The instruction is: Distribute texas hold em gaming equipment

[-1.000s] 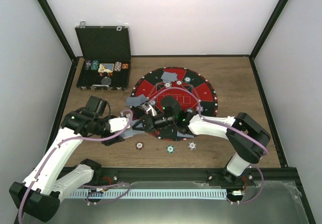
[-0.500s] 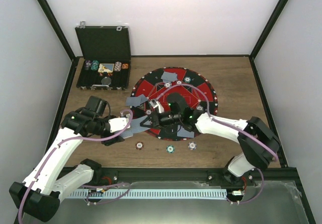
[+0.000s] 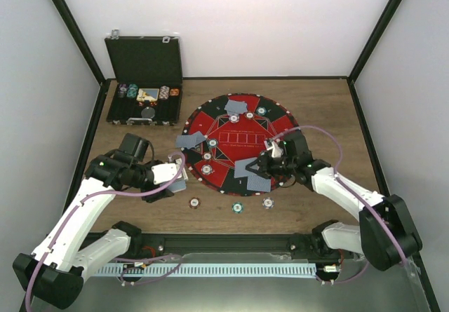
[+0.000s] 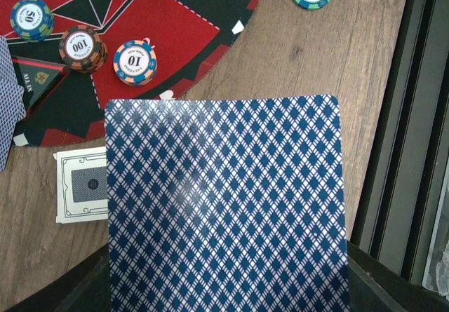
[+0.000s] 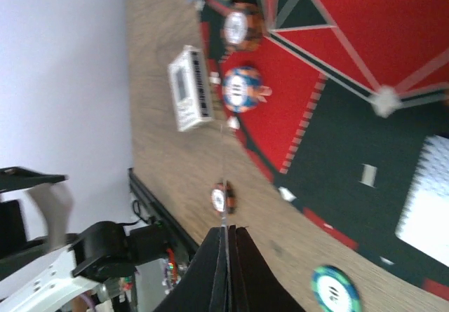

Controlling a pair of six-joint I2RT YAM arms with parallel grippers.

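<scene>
Dealing cards. The left gripper (image 3: 175, 178) pinches the blue-backed cards (image 4: 224, 207) near the mat's (image 3: 215, 109) left edge. The right gripper (image 5: 226, 236) pinches one card (image 5: 223, 186) over the mat's right side; next, lay it down

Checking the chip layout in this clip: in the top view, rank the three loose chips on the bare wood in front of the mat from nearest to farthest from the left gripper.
Measured from the left gripper, which grips the cards:
1. Left chip, just to the gripper's right.
2. Green chip, middle of the row.
3. Right chip, at the row's right end.
</scene>
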